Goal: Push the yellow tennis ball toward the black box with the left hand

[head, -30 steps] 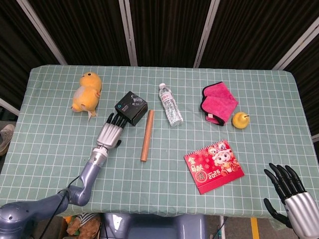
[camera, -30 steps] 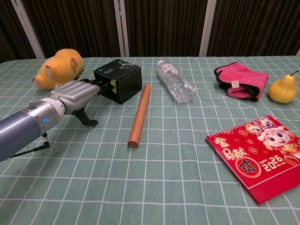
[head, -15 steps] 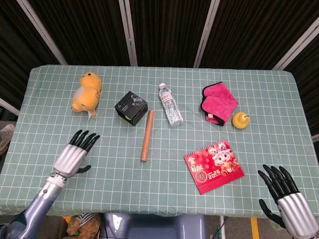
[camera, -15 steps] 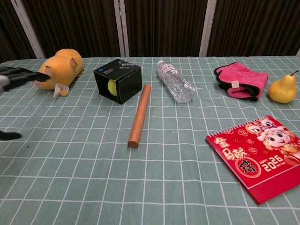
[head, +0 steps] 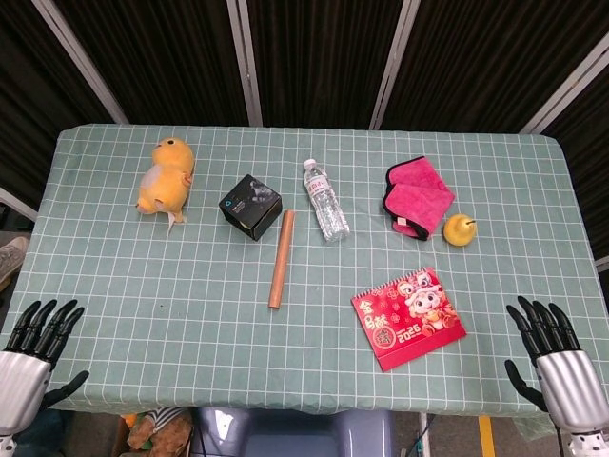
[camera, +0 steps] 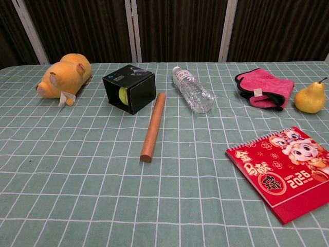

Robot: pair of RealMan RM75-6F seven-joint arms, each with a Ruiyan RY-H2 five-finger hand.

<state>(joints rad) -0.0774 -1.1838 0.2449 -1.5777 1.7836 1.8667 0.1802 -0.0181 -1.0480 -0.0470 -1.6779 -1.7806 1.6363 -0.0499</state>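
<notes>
Withdrawn now to the near-left corner of the counter (head: 114, 381): silver-and-black left hand (head: 29, 357), fingers spread, holding nothing, where a second ago it was pressed up against the black cardboard box (camera: 129, 88). Well ahead and to its right, that box, with the yellow tennis ball (camera: 122, 94) sitting inside its open face. Looks like the push is finished. At the opposite near corner, silver-and-black right hand (head: 557, 357), likewise splayed and empty, barely shifted.
</notes>
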